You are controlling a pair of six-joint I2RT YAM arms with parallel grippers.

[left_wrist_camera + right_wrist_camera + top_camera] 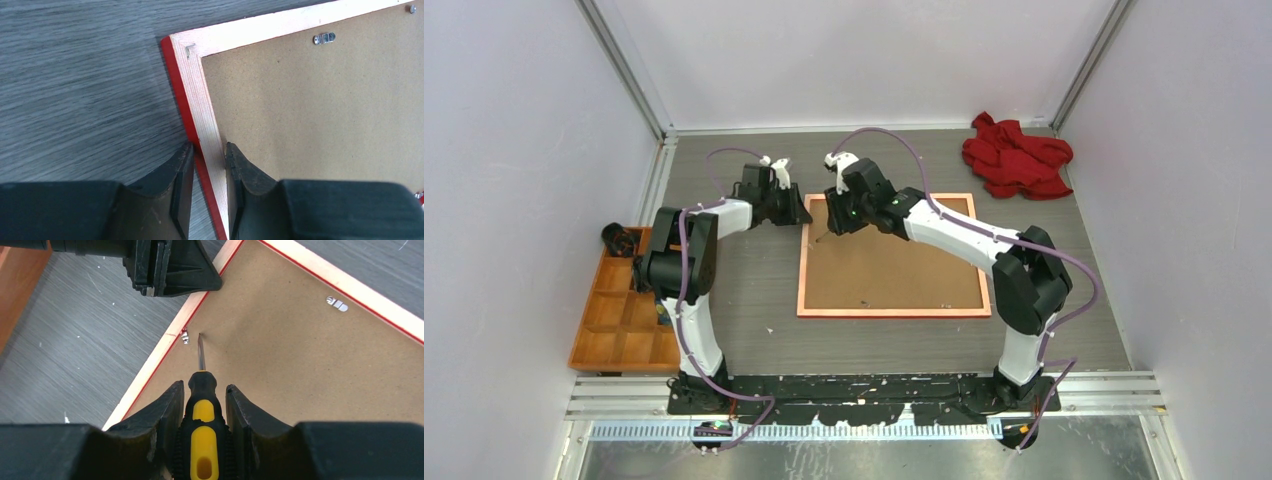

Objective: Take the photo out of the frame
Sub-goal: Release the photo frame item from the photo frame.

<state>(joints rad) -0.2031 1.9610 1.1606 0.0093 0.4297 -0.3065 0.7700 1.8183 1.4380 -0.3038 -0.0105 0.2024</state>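
Observation:
The frame lies face down on the table, its pale back rim around a brown backing board. The photo is hidden under that board. My left gripper straddles the frame's left rail near the far left corner, one finger against the red outer edge and the other against the inner edge. My right gripper is shut on a black and yellow screwdriver. The screwdriver's blade tip rests on the board beside a small metal tab at the left rail. The left gripper shows just beyond it.
A crumpled red cloth lies at the back right. An orange wooden compartment tray stands at the left edge with a black item at its far end. Metal hanger clips sit on the backing board. White walls enclose the table.

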